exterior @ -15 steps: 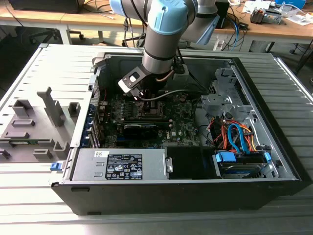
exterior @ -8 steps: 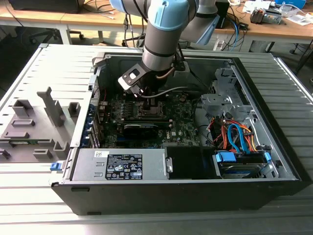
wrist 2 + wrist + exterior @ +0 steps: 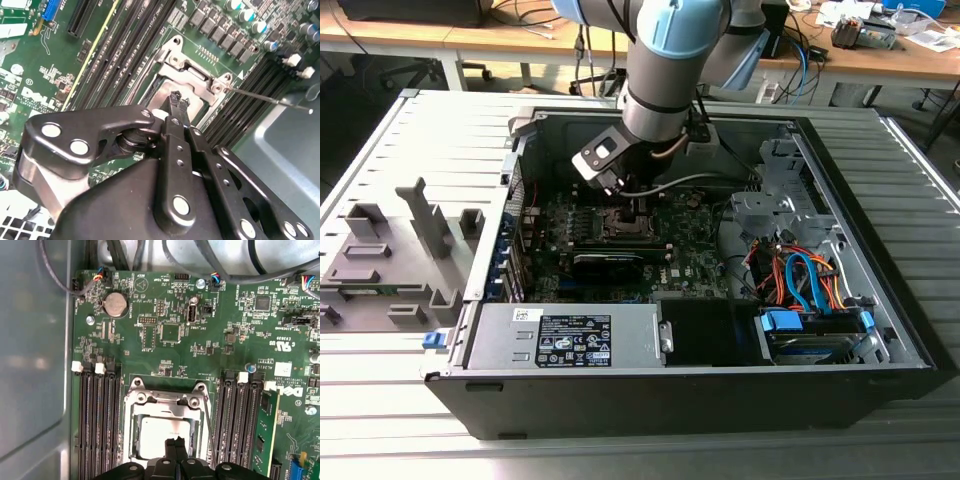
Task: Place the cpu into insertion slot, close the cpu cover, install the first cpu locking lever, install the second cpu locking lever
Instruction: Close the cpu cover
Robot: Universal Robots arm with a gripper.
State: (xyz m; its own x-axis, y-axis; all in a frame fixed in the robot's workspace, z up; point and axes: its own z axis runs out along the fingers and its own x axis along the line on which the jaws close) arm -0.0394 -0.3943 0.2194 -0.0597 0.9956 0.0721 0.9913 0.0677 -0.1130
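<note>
Steeply, the arm (image 3: 670, 60) drops from the far edge of the open computer case (image 3: 880, 130) down onto the motherboard (image 3: 165, 360), with its wrist turned towards the exterior view's left. The gripper (image 3: 636, 207) hangs over the middle of the board. In both wrist views its jaws stand together, fingertips (image 3: 171, 444) side by side with nothing seen between them.

From the exterior view's left, grey holders (image 3: 380, 260) stand on the table outside the case. Next comes the board itself, and a tangle of orange and blue cables (image 3: 800, 280) lies at the case's right-hand corner.

The cpu (image 3: 160, 432) lies flat at the board's middle between two banks of memory slots (image 3: 97, 420). The cpu cover (image 3: 131, 425) is down around it as a silvery frame. The insertion slot is hidden beneath chip and frame. The gripper's tips sit right over the chip's top, and whether they touch it I cannot tell. One thin lever rod (image 3: 209, 425) runs along the frame's edge, and in the second wrist view it (image 3: 265, 96) juts out over the memory slots. The gripper's body cuts off the chip's near part in both wrist views.
</note>
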